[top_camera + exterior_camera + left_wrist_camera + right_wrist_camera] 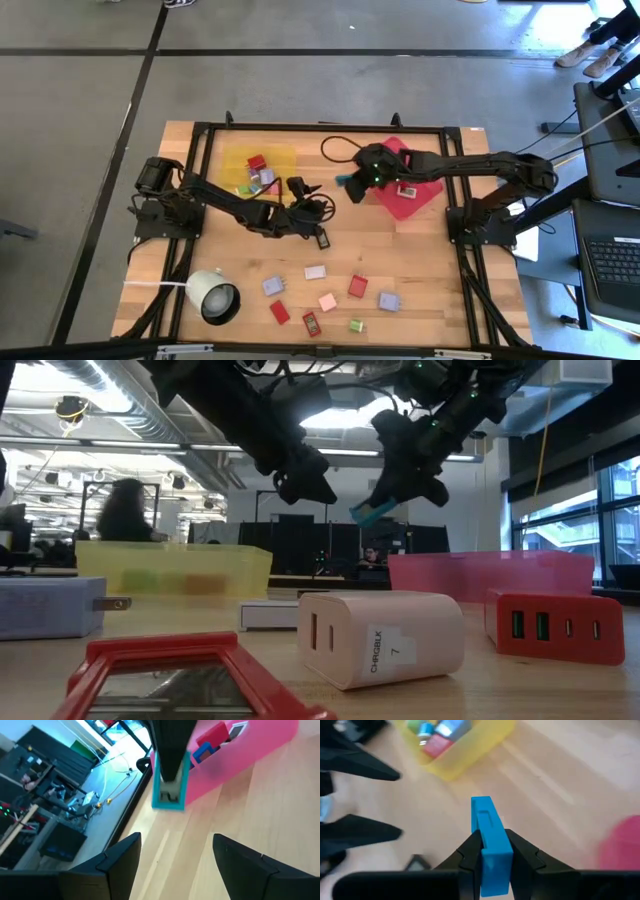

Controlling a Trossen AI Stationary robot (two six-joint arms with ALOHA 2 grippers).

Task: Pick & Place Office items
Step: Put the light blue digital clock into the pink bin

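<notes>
My right gripper [352, 187] is shut on a teal-blue block [482, 815] and holds it above the table, between the yellow tray [262, 163] and the pink tray [408, 190]. The block also shows in the low view [372, 512] and in the left wrist view [170, 795]. My left gripper [312, 200] is open and empty, close to the left of the block and facing it. Several more small blocks lie on the table's near part, among them a red one [357, 286] and a white one [315, 271]. A black block [322, 238] lies on the table near my left gripper. My right gripper pinches the teal-blue block's two broad faces [492, 851] between its two fingers, at the block's near end. The fingers slant down from the table's right and lie along the block. The block sticks out past the fingertips, on edge, its free end [362, 515] lowest, lifted clear of the table.
The yellow tray holds a few blocks [440, 737], and the pink tray holds a few too [212, 740]. A white round lamp-like object [213, 297] stands at the near left. Black frame rails [320, 127] run around the table. Bare wood lies between the trays.
</notes>
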